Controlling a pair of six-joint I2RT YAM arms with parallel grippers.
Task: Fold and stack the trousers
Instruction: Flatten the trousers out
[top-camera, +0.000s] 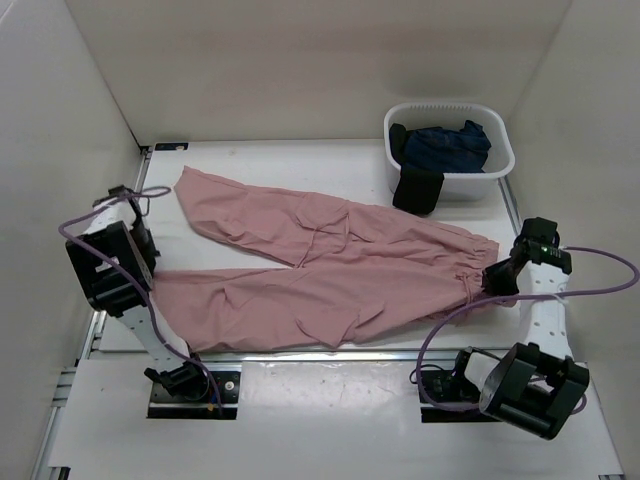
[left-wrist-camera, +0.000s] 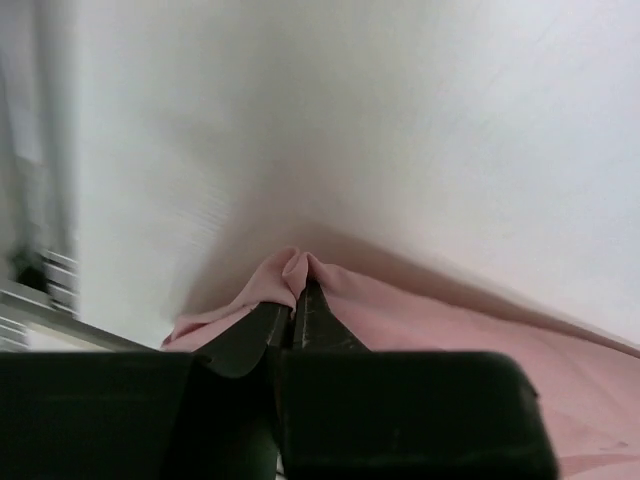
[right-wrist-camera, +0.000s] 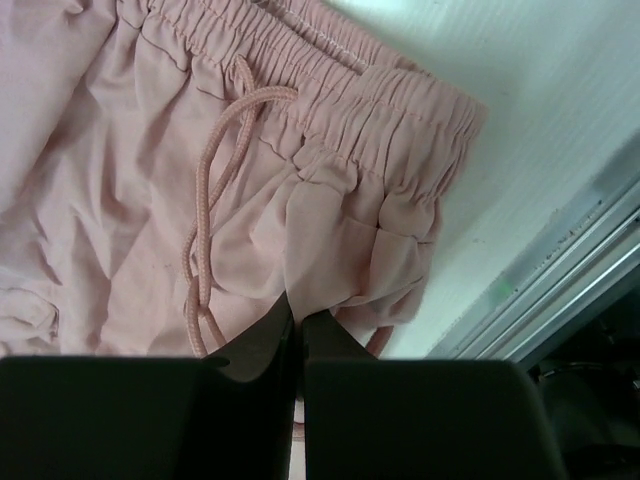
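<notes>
Dusty-pink trousers (top-camera: 330, 270) lie spread across the tabletop (top-camera: 300, 160), the left gripper (left-wrist-camera: 297, 298) with jaws pressed together on a leg hem, the right gripper (right-wrist-camera: 297, 312) with jaws pinching fabric just below the waistband.

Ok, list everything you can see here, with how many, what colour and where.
trousers: one, dusty pink, spread across the table, waistband right, legs left
table: one, white, under everything
tub: one, white, far right corner
navy garment: one, dark blue, inside the tub
black garment: one, black, draped over the tub's front rim
left arm: one, black and white, jaws shut on a leg end
right arm: one, black and white, jaws shut on the waistband
</notes>
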